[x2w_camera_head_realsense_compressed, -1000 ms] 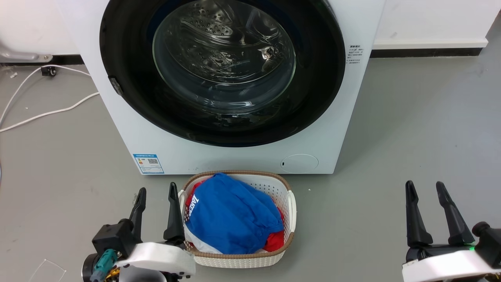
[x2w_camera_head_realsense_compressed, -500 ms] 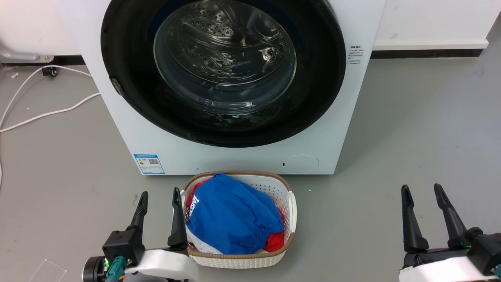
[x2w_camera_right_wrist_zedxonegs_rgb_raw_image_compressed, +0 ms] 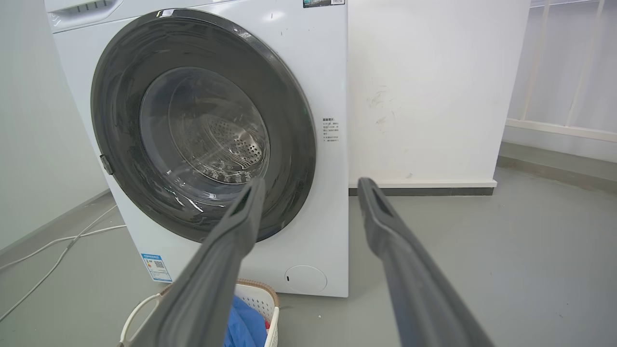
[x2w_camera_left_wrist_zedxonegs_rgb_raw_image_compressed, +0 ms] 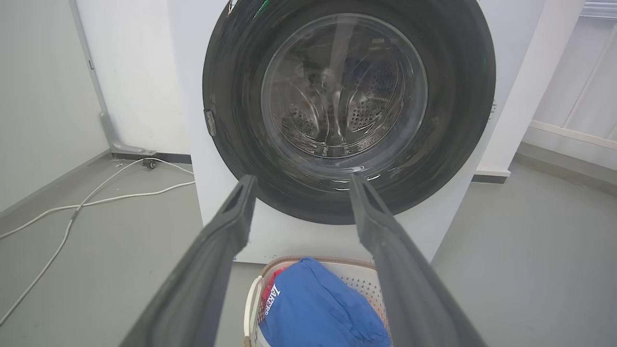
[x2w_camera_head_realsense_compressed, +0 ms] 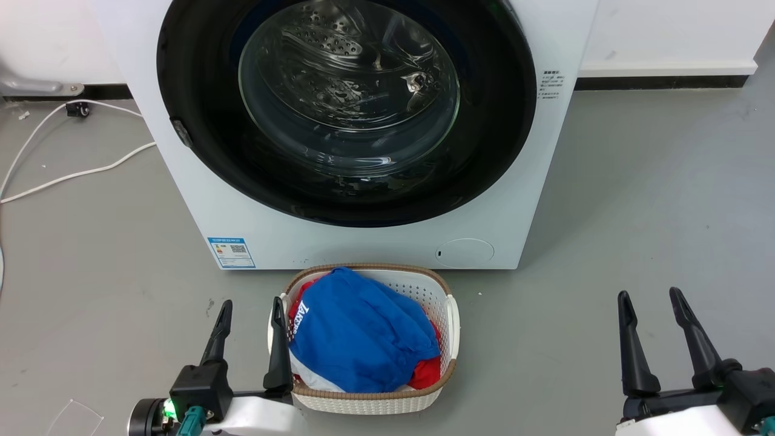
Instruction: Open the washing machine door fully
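Note:
The washing machine door [x2w_camera_head_realsense_compressed: 200, 91], round and glossy black with a bulging clear glass centre, lies flush against the white machine front [x2w_camera_head_realsense_compressed: 363, 242]. Its small latch [x2w_camera_head_realsense_compressed: 180, 132] sits on the left rim. The left wrist view shows the door [x2w_camera_left_wrist_zedxonegs_rgb_raw_image_compressed: 231, 96] straight ahead, the right wrist view shows the door [x2w_camera_right_wrist_zedxonegs_rgb_raw_image_compressed: 115, 106] at an angle. My left gripper [x2w_camera_head_realsense_compressed: 251, 310] stands open near the floor, just left of the laundry basket. Far off at the lower right, my right gripper [x2w_camera_head_realsense_compressed: 649, 300] is open too. Both are well short of the door and hold nothing.
A white woven basket [x2w_camera_head_realsense_compressed: 449, 315] with blue and red clothes stands on the grey floor right in front of the machine. White cables [x2w_camera_head_realsense_compressed: 72, 175] trail over the floor at the left. A small round white flap [x2w_camera_head_realsense_compressed: 464, 252] is low on the machine front. A white wall runs behind.
Both grippers have sunk a little lower in the head view, the left one also shifting slightly right. The door has not moved.

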Available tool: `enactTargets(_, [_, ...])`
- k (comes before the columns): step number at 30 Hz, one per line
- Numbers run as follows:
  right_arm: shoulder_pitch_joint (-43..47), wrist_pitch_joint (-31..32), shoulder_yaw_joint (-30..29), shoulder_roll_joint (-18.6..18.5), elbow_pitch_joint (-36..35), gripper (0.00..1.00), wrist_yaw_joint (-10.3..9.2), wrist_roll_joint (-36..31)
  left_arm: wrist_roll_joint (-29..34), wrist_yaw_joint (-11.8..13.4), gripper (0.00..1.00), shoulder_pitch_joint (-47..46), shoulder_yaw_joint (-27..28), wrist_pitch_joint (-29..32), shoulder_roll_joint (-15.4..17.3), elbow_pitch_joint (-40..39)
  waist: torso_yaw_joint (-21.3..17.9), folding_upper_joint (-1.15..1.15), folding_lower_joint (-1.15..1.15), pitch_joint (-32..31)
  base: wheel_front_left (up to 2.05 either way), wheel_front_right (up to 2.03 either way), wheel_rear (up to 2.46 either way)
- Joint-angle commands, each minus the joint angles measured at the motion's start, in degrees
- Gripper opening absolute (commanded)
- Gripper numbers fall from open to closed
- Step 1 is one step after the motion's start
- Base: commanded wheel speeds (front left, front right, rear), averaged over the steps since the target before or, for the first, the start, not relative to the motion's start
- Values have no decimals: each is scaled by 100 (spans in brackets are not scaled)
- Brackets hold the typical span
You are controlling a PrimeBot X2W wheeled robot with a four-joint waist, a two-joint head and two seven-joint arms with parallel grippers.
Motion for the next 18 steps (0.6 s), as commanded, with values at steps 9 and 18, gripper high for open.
enactTargets(9, [126, -121, -11, -2, 12, 100, 0, -202, 319, 13, 100, 109, -9, -126, -21, 61, -7, 0, 0, 1, 0, 0, 0])
enactTargets(18, [125, -124, -10, -2, 118, 100, 0, 84, 217, 35, 100, 108, -16, -125, -22, 121, 5, 0, 0, -4, 0, 0, 0])
